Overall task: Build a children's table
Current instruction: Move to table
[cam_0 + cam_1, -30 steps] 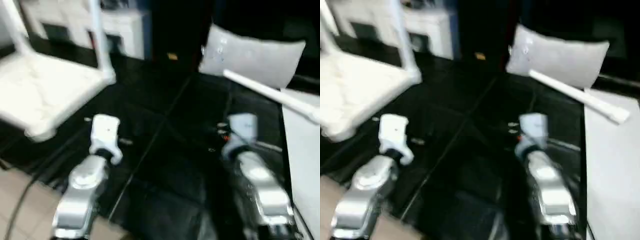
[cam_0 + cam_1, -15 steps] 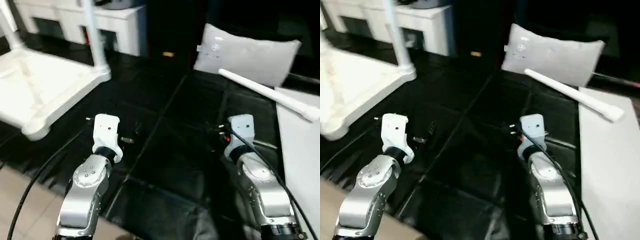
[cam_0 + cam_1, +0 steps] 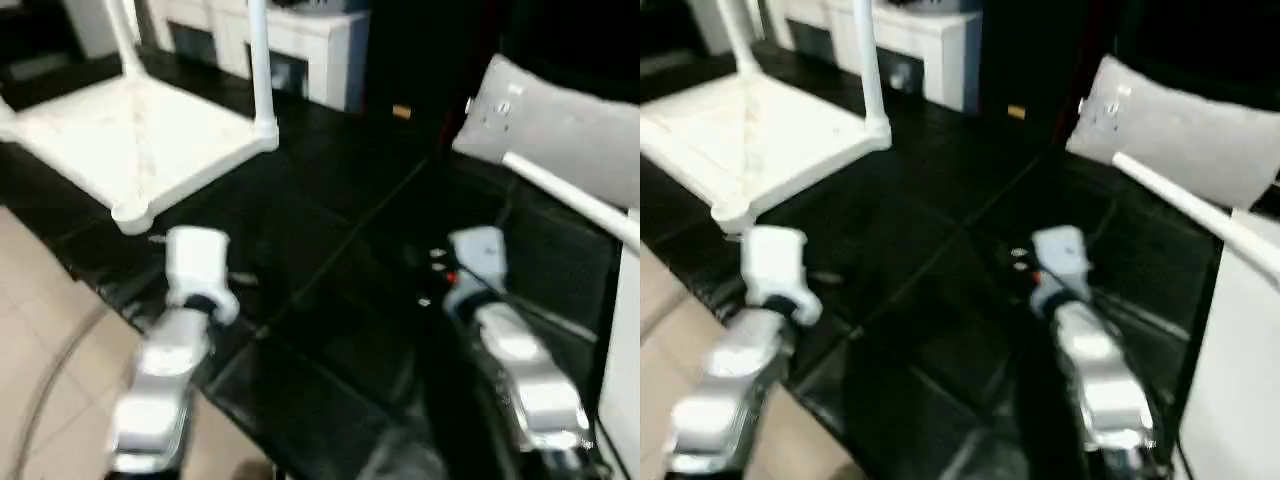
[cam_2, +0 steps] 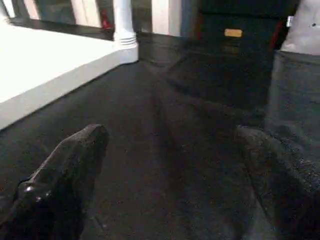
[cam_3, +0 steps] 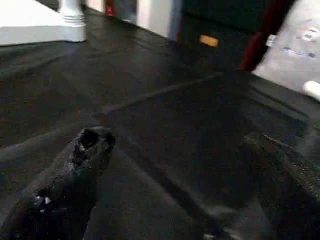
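The white tabletop (image 3: 130, 140) lies upside down at the far left of the black work surface, with two white legs (image 3: 259, 60) standing up from its corner sockets. A loose white leg (image 3: 575, 200) lies at the far right, resting against a grey cushion. My left gripper (image 4: 170, 137) hovers open over the black cover near the tabletop's corner, nothing between its fingers (image 4: 75, 160). Over the cover right of centre, short of the loose leg, my right gripper (image 5: 185, 140) is open and empty too.
A grey cushion (image 3: 560, 125) lies at the back right. A white panel (image 3: 1240, 370) runs along the right edge. White furniture (image 3: 300, 40) stands behind the work surface. The tiled floor (image 3: 50, 340) shows at the left, past the work surface's edge.
The camera has swung left, so the whole picture has shifted right. Both arms have swung left with the camera and both grippers stay open.
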Robot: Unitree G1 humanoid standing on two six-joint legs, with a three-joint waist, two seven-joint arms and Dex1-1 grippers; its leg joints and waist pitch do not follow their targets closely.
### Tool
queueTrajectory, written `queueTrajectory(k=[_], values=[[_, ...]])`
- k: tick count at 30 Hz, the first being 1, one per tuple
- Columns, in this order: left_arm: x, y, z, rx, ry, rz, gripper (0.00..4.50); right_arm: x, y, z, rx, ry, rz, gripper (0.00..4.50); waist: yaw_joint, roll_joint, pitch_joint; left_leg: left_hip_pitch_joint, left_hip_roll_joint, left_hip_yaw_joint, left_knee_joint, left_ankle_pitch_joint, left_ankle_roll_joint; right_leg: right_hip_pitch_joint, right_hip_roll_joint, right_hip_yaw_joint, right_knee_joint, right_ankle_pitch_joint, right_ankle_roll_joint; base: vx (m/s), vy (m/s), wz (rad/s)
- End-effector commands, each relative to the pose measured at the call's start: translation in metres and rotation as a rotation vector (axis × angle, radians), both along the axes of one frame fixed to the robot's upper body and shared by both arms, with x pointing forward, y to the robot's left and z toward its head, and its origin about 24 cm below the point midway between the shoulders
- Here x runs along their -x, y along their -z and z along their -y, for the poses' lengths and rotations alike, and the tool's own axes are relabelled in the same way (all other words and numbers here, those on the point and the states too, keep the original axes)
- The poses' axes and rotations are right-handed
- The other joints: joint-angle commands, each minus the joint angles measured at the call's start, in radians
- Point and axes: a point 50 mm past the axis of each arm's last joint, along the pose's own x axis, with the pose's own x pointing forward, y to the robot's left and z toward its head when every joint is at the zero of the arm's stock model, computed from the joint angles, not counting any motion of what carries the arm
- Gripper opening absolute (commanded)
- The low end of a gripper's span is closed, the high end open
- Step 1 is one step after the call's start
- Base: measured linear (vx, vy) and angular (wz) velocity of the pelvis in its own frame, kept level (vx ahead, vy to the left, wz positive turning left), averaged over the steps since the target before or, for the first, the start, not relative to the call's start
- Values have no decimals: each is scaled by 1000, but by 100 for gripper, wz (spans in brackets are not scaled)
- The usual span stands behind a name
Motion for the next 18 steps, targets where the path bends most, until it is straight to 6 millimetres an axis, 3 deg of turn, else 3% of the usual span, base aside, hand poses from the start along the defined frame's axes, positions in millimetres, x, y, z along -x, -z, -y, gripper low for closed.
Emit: queueTrajectory(k=[1, 2, 3, 4, 5, 6, 8, 10, 13, 15, 18], values=[[0, 3, -6, -19, -20, -21, 445, -2, -5, -4, 1, -4, 20, 450, 0, -12, -56, -13, 92, -26, -45, 8, 66, 65, -120, 63, -94, 355, 248, 0, 0, 0], [-1, 3, -5, -21, -18, -21, 445, -3, -5, -3, -1, 2, 21, 450, -5, -2, -59, -5, 120, -39, -53, -9, 63, 61, -131, 57, -83, 345, 227, 0, 0, 0], [-1, 3, -5, -22, -17, -21, 445, -3, -5, -3, -2, 6, 20, 450, -10, 8, -62, 15, 163, -57, -63, -50, 86, 46, -154, 58, -81, 285, 155, 0, 0, 0], [-2, 3, -5, -26, -15, -22, 445, -4, -5, -2, -3, 17, 19, 450, -17, 3, -57, 15, 174, -59, -72, -77, 100, 43, -171, 64, -86, 242, 64, 0, 0, 0], [-2, 3, -5, -26, -15, -22, 445, -4, -5, -2, -3, 17, 19, 450, -18, 3, -53, 10, 165, -50, -73, -97, 96, 45, -176, 66, -95, 208, 26, 0, 0, 0], [-2, 3, -5, -28, -15, -23, 445, -4, -5, -1, -6, 24, 18, 450, -15, 4, -48, 9, 147, -31, -73, -130, 72, 47, -177, 68, -110, 131, -46, 0, 0, 0], [-3, 2, -5, -31, -10, -21, 445, -6, -4, 2, -6, 63, 6, 450, -14, 3, -42, 7, 140, -12, -76, -143, 37, 48, -171, 67, -125, 14, -103, 0, 0, 0], [-3, 2, -5, -32, -8, -21, 445, -7, -4, 3, -6, 75, 2, 450, -20, 1, -37, 16, 144, -2, -83, -198, 8, 36, -163, 68, -131, -91, -125, 0, 0, 0], [-3, 2, -6, -36, -4, -23, 445, -9, -4, 3, -5, 100, -2, 450, -25, -3, -33, 19, 138, 12, -86, -247, -8, 26, -164, 70, -138, -186, -122, 0, 0, 0], [-2, 2, -6, -39, 1, -26, 445, -11, -5, 2, -8, 107, -3, 450, -26, -1, -34, 16, 141, 13, -89, -244, -15, 24, -165, 69, -139, -187, -113, 0, 0, 0], [-2, 2, -6, -37, 32, -30, 445, -14, -6, 2, -12, 110, -4, 450, -28, -7, -35, 15, 140, 20, -90, -240, -14, 20, -166, 68, -137, -163, -110, 0, 0, 0]])
